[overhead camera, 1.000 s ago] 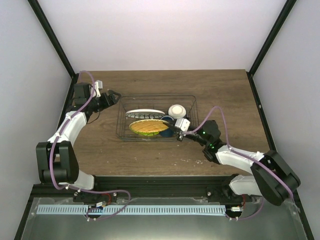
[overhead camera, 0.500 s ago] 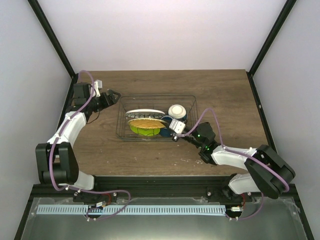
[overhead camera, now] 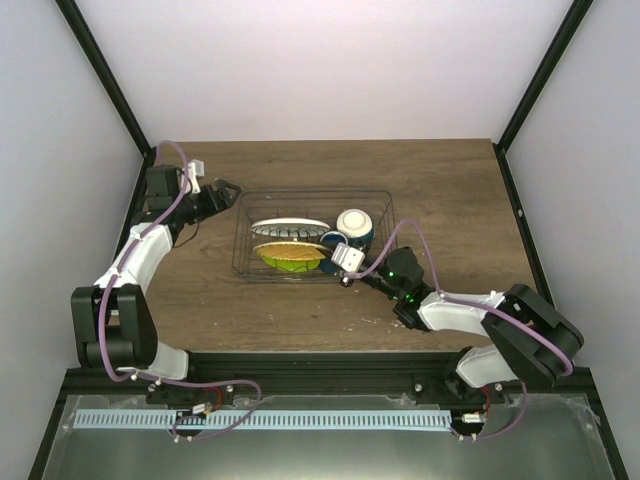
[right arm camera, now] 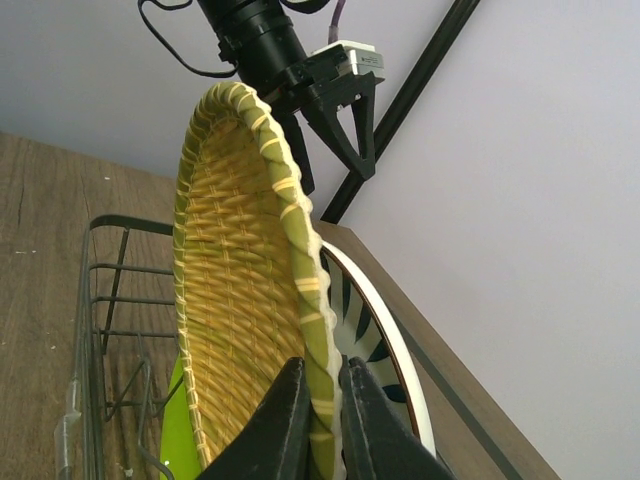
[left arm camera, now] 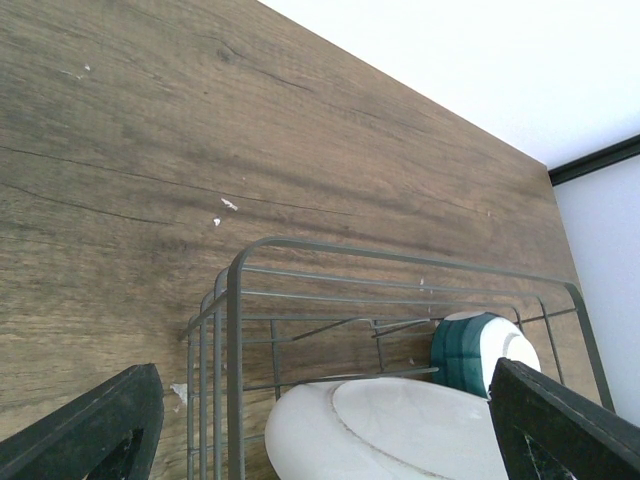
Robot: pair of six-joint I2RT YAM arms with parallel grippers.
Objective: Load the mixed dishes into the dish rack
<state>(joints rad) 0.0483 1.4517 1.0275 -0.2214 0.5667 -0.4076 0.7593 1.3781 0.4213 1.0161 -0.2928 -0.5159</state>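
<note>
The dish rack [overhead camera: 385, 215] holds the white black-striped plate [overhead camera: 290, 224] on edge, the cream bowl with a blue base [overhead camera: 354, 222] and the dark blue mug [overhead camera: 333, 239]. My right gripper [overhead camera: 325, 260] is shut on the rim of the woven yellow plate [overhead camera: 288, 256], which stands tilted in the rack's near part. The right wrist view shows its fingers [right arm camera: 290, 410] pinching that rim, with the woven yellow face [right arm camera: 235, 300] to the left and the striped plate [right arm camera: 365, 330] just behind. My left gripper [overhead camera: 228, 190] is open and empty at the rack's far-left corner, above the white plate [left arm camera: 400, 430] and bowl [left arm camera: 480, 350].
The rack's wire wall [left arm camera: 235, 330] stands close under my left fingers [left arm camera: 90, 430]. Bare wooden table [overhead camera: 450, 190] lies to the right of the rack and behind it. Black frame posts [overhead camera: 525, 100] and white walls bound the table.
My right gripper has moved left with the woven yellow plate, and the plate has tipped more upright, closer to the striped plate. The left arm has not moved.
</note>
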